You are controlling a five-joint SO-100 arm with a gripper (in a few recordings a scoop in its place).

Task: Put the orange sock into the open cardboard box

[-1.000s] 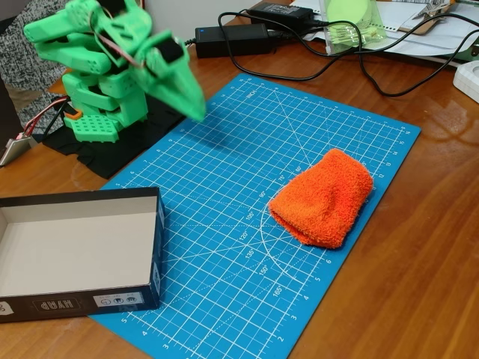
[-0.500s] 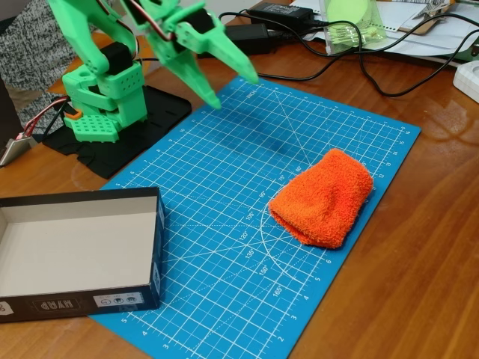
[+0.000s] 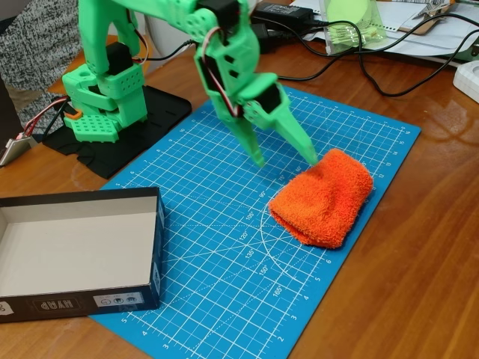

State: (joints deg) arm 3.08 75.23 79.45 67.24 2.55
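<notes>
On the blue gridded cutting mat (image 3: 224, 247) that covers the middle of the brown wooden surface (image 3: 419, 247), the bright orange, fuzzy terry-cloth sock (image 3: 323, 197) is laid flat, towards the mat's right edge in the fixed view, its rounded end directed to the upper right. Above the sock's upper left margin, the green plastic two-finger tool (image 3: 286, 158) of the green arm (image 3: 217, 52) is shown with its jaws spread apart and nothing gripped between them; one fingertip is seen over bare mat to the left of the sock, the other close to the sock's upper left edge, and contact with the cloth cannot be determined. The arm's green base (image 3: 101, 105) is mounted on a black plate (image 3: 127, 138) at the upper left. The shallow rectangular cardboard box (image 3: 75, 258), dark navy on its outer walls with small white labels and pale grey-white inside, is placed at the lower left, its right corner overlapping the mat's left edge, well apart from the sock. Behind the mat, a black power adapter (image 3: 258, 34) with black cables (image 3: 374, 75), white papers (image 3: 426, 30) and a translucent green container (image 3: 352, 26) are visible.
</notes>
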